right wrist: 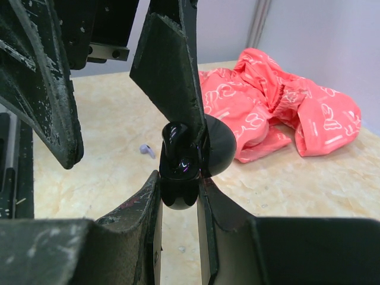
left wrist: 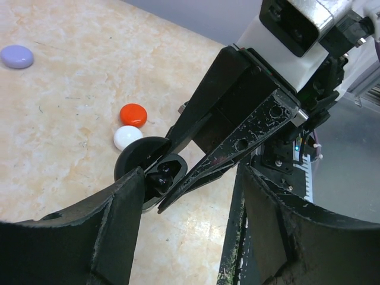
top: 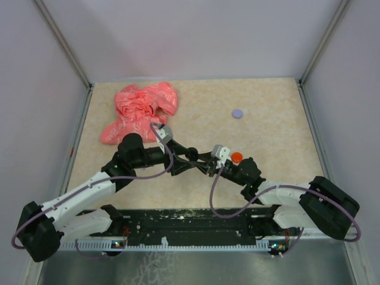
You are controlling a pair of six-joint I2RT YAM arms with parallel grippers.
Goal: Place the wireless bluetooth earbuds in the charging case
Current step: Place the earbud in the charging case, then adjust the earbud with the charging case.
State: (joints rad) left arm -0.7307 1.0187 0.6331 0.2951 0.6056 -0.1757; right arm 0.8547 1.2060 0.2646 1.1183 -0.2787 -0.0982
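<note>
My right gripper (right wrist: 178, 185) is shut on the black charging case (right wrist: 180, 178), held above the table with its round lid (right wrist: 218, 145) hinged open. A glossy black earbud (left wrist: 159, 177) sits in the case's well and sticks up a little at its top (right wrist: 174, 138). My left gripper (left wrist: 191, 189) stands open right beside the case, nothing between its fingers (left wrist: 122, 217); one finger (right wrist: 171, 65) hangs just over the bud. A pale purple earbud (right wrist: 146, 150) lies loose on the table. In the top view both grippers (top: 203, 160) meet mid-table with the case's round lid showing between them.
A red disc (left wrist: 133, 114) and a white disc (left wrist: 127, 137) lie just beyond the case, a pale purple disc (top: 237, 113) farther back right. A crumpled pink bag (top: 141, 110) covers the back left. Walls close in the table's sides.
</note>
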